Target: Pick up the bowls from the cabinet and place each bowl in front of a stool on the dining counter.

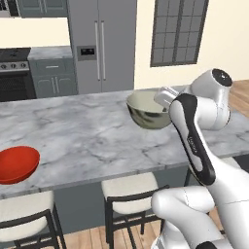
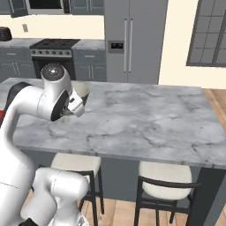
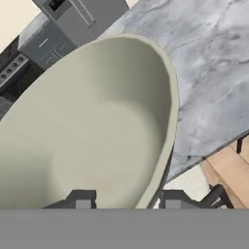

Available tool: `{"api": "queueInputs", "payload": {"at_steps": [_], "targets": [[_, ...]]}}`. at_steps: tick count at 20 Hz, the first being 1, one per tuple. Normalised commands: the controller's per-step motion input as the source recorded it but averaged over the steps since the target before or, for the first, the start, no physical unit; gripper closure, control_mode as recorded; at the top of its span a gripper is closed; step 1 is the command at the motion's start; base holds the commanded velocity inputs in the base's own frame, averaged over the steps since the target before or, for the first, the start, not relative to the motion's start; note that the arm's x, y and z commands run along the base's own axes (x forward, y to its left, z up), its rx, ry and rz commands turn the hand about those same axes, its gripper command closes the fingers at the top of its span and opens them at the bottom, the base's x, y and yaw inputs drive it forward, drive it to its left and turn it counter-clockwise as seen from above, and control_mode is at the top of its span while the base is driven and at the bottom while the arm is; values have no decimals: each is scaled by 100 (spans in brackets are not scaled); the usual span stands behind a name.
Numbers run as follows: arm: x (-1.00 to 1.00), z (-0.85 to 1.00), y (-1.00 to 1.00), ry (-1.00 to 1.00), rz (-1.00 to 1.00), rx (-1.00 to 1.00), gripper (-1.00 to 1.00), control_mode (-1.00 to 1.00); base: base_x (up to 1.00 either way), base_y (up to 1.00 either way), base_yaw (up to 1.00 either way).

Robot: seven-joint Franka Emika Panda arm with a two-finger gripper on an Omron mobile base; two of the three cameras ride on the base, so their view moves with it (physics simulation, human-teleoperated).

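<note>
Marble-topped, the dining counter [image 1: 87,136] runs across a kitchen with a grey fridge [image 1: 101,44] and stove [image 1: 14,73] behind it. At its 9 o'clock end in the left base view the red bowl [image 1: 17,164] already sits near the edge, above a cream-seated stool [image 1: 24,214]. The cream bowl [image 1: 147,109] hangs over the counter towards 2 o'clock, tilted, its rim pinched between the narrowly set fingers of the gripper [image 3: 124,199]; in the hand view one tip [image 3: 81,199] stands inside the wall and the other outside.

The step in hand looks like the placing. The second stool [image 1: 129,194] stands at 6 o'clock of the bowl, nearer the front edge. To do it well, bring the bowl towards that edge until it lines up with the seat, level it, and lower until the base rests flat on the marble before releasing. Letting go while tilted risks it rocking or rolling.
</note>
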Motion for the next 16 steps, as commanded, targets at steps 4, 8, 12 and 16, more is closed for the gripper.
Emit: {"api": "queueInputs", "payload": {"at_steps": [4, 8, 12, 16], "targets": [[23, -31, 12, 8, 15, 0, 100, -100, 0, 0, 0], [30, -37, 16, 2, 13, 0, 100, -100, 0, 0, 0], [19, -40, 18, 5, 5, 0, 100, -100, 0, 0, 0], [18, -42, 10, 5, 0, 0, 100, -100, 0, 0, 0]]}}
